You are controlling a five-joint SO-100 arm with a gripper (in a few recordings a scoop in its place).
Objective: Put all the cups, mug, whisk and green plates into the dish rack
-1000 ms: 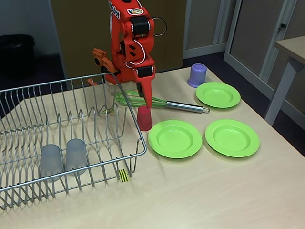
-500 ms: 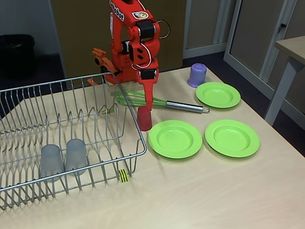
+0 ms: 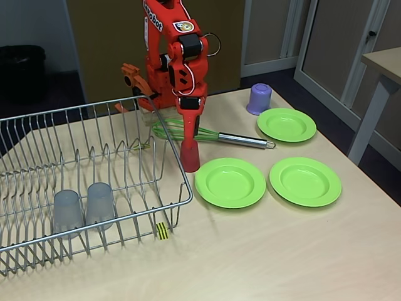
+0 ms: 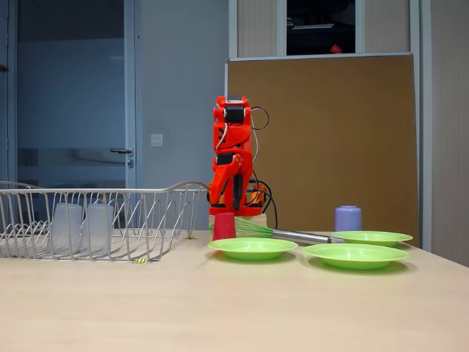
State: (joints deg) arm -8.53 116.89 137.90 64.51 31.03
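While the red cup (image 3: pixel 190 155) stands mouth-down just outside the dish rack (image 3: pixel 94 182) near its right wall, the gripper (image 3: pixel 190 134) hangs directly above the cup; the jaws are parted. Descend vertically, straddle the cup evenly, close, then lift clear of the rack wall. From the low side view, the red cup (image 4: pixel 224 226) sits beside the dish rack (image 4: pixel 102 220), under the gripper (image 4: pixel 229 207).
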